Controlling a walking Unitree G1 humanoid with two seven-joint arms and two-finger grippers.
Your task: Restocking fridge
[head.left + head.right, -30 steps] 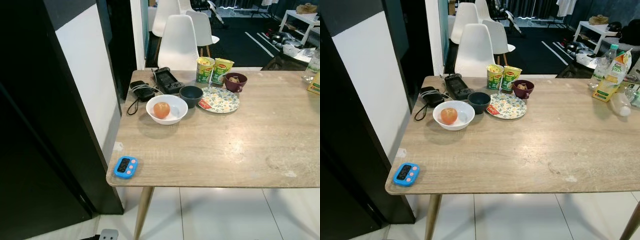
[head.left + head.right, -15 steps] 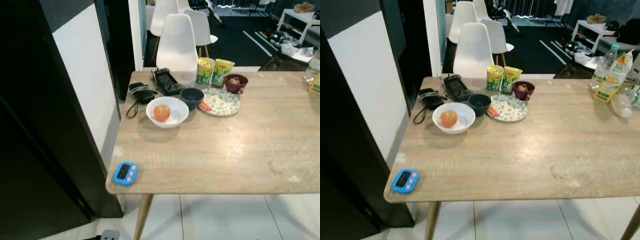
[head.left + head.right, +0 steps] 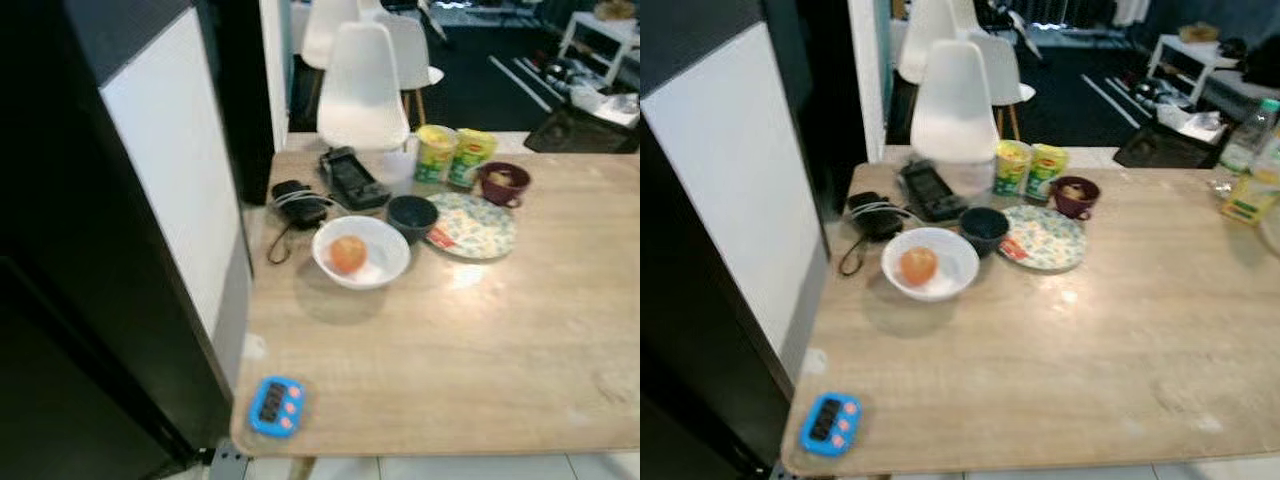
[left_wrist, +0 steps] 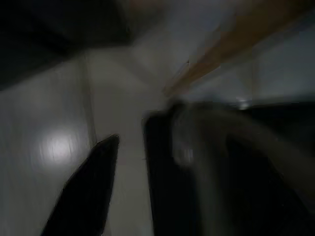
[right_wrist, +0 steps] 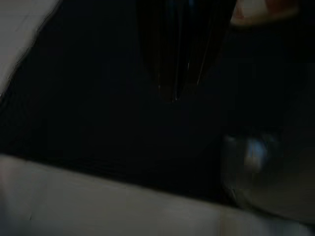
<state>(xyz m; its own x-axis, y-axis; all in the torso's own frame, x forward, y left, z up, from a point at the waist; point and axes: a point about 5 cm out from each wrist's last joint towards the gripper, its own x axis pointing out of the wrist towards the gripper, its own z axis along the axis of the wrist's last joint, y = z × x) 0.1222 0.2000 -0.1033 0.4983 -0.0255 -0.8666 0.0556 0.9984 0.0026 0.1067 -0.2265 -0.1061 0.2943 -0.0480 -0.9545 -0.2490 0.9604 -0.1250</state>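
Cam has moved closer & shifted vs a sec ago, so robot is approaching the table [image 3: 470, 350]. L to R: fridge [image 3: 90, 250], blue timer [image 3: 276, 405], white bowl [image 3: 361, 251] w/ tomato [image 3: 347, 253], plate [image 3: 472, 225]. Left gripper [image 4: 128, 187] fingers apart; right gripper [image 5: 172, 54] fingers together. Both idle, no pick yet.

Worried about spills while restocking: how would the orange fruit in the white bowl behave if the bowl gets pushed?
The orange fruit looks round and sits loose, so it would probably roll around inside. The white bowl seems wide and shallow-sided, so it likely slides on the wooden table rather than tips. A hard shove might bounce the fruit out.
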